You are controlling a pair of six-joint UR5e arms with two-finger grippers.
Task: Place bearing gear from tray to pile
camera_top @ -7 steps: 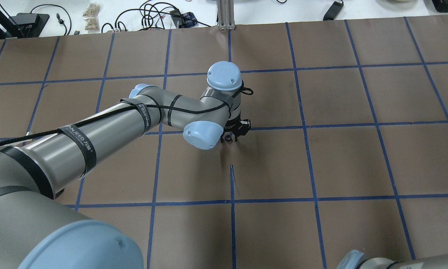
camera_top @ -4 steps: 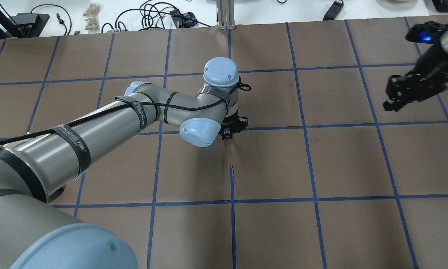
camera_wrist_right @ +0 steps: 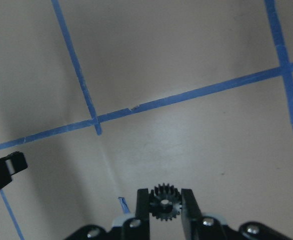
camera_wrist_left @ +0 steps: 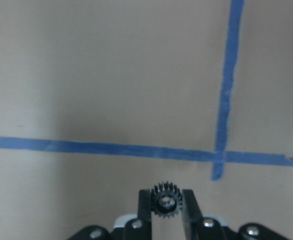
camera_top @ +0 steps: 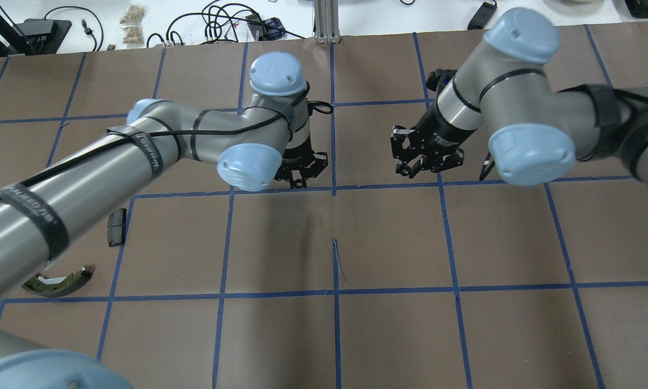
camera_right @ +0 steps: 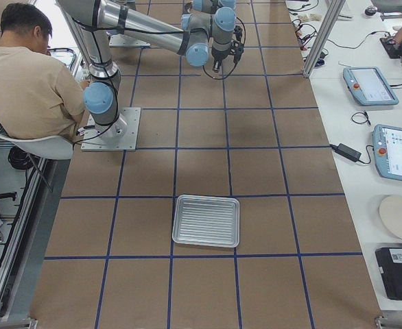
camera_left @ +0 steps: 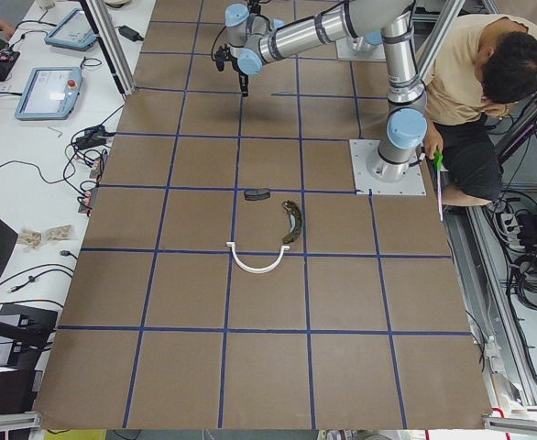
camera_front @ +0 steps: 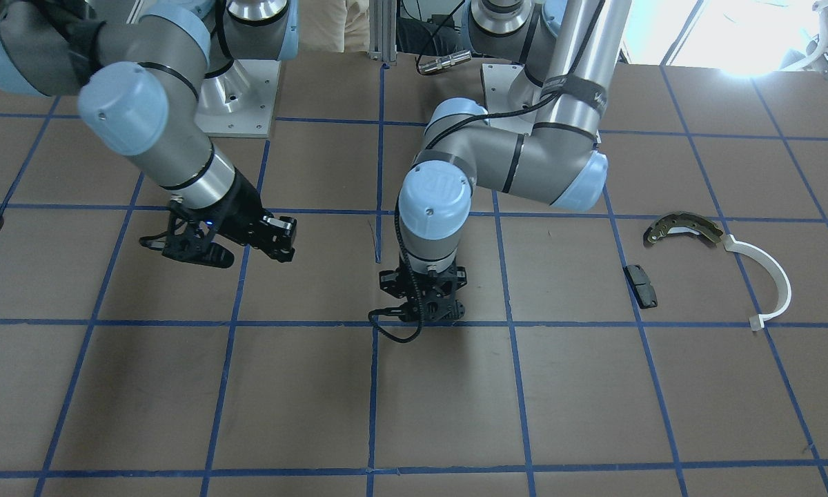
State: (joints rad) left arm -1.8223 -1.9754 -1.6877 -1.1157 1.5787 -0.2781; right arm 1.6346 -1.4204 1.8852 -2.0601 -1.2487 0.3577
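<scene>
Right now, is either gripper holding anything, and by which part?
Both. The left gripper pinches a small black gear by opposite sides of its toothed rim; the right gripper holds a second gear the same way.

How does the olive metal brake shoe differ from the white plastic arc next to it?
The olive metal curved brake shoe is dark and dull; the white curved plastic arc is bright. The shoe is a short, broad band; the arc is thin and sweeps a longer, wider curve. Both are curved and lie on the brown table, ends close together.
</scene>
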